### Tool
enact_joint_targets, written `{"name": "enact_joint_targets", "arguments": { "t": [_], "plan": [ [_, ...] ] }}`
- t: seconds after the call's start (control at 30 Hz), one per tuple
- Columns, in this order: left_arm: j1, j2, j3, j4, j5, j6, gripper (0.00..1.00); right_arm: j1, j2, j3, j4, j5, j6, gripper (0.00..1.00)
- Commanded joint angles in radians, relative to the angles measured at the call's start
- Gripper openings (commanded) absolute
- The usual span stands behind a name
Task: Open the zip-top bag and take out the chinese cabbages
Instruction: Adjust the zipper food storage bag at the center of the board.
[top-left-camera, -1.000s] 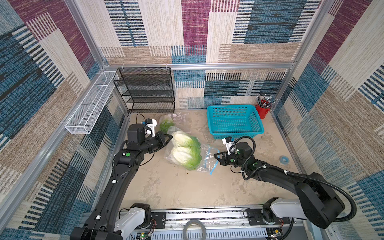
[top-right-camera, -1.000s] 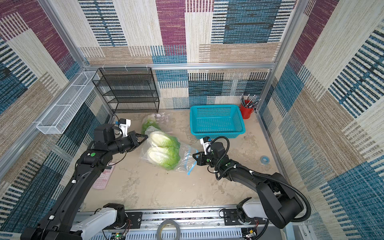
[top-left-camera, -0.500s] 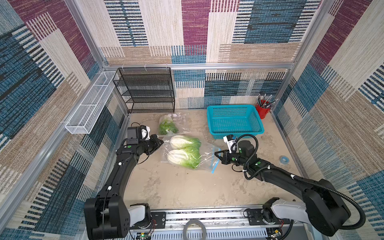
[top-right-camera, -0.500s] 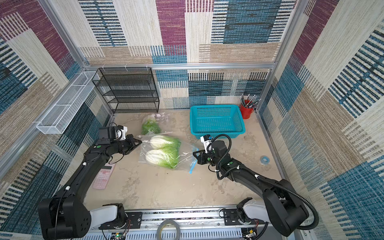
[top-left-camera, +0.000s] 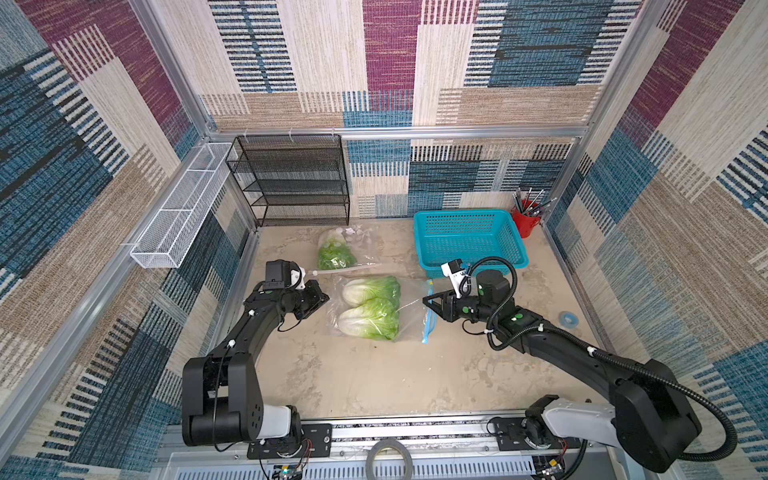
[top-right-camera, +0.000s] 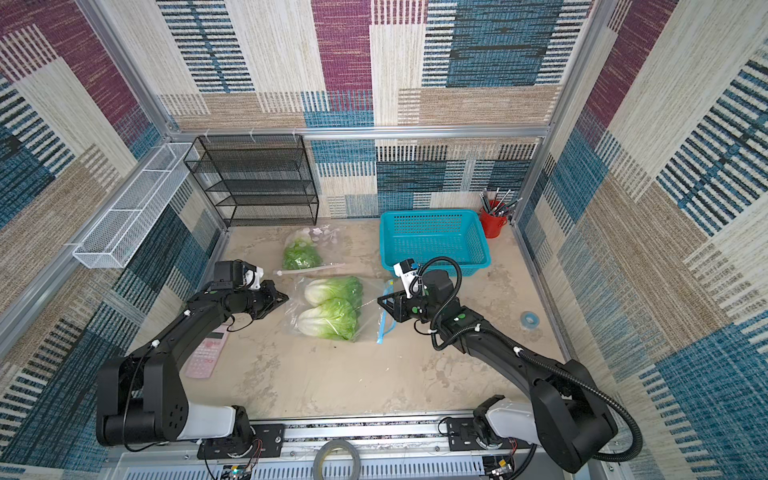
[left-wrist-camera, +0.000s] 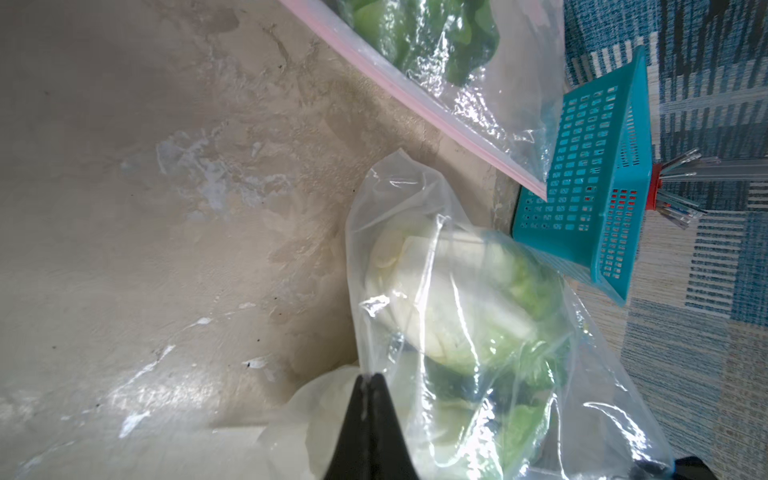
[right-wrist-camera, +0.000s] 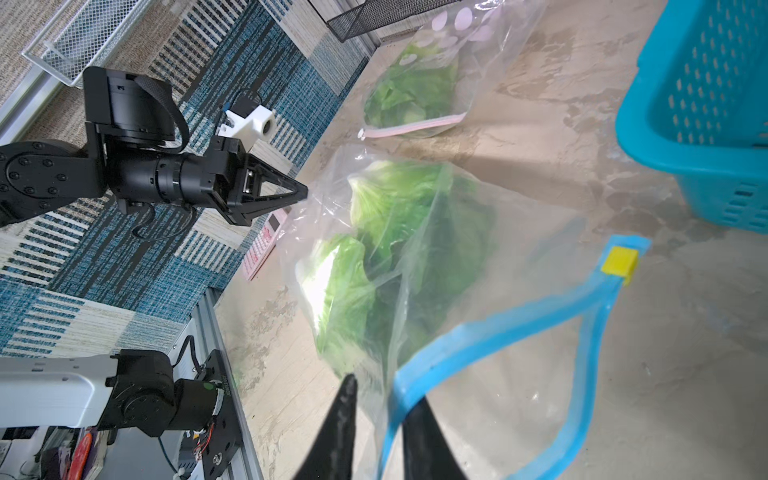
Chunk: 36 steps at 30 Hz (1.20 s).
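In zip-top bag (top-left-camera: 415, 305), chinese cabbages (top-left-camera: 368, 321) crosswise, stalks leftward

Pink calculator (top-right-camera: 203, 357) half hidden under left arm (top-right-camera: 183, 328), teal basket (right-wrist-camera: 702, 104) and right claw (right-wrist-camera: 380, 390) cropped by frame edges

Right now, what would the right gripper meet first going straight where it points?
The zip-top bag: its blue rim runs between the open tips of the right gripper; behind, probably the chinese cabbages.
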<state>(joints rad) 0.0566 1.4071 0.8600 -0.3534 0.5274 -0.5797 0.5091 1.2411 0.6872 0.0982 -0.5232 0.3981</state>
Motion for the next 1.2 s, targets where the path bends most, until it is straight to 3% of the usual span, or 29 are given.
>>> {"name": "enact_joint_targets", "arguments": {
  "t": [0.0,0.1,0.23,0.33,0.5,0.67,1.17],
  "plan": [
    [0.002,0.008,-0.017,0.051,0.007,0.008,0.00,-0.002,-0.014,0.017,-0.020,-0.025,-0.031,0.38],
    [0.002,0.010,-0.031,0.057,0.003,0.007,0.00,-0.010,-0.034,0.013,-0.034,-0.021,-0.033,0.46],
    [0.002,0.012,-0.036,0.049,-0.008,0.018,0.00,-0.030,-0.081,-0.013,-0.029,-0.020,-0.021,0.47],
    [0.002,0.016,-0.035,0.045,-0.017,0.023,0.00,-0.041,-0.113,-0.030,-0.028,-0.021,-0.009,0.42],
    [0.002,0.030,-0.034,0.042,-0.025,0.028,0.00,-0.056,-0.150,-0.060,-0.026,-0.012,0.007,0.22],
    [0.002,0.039,-0.033,0.041,-0.025,0.030,0.00,-0.078,-0.130,-0.096,0.002,-0.023,0.032,0.10],
    [0.002,0.040,-0.038,0.044,0.002,0.021,0.00,-0.088,0.097,-0.069,0.156,-0.159,0.059,0.08]
  ]
}}
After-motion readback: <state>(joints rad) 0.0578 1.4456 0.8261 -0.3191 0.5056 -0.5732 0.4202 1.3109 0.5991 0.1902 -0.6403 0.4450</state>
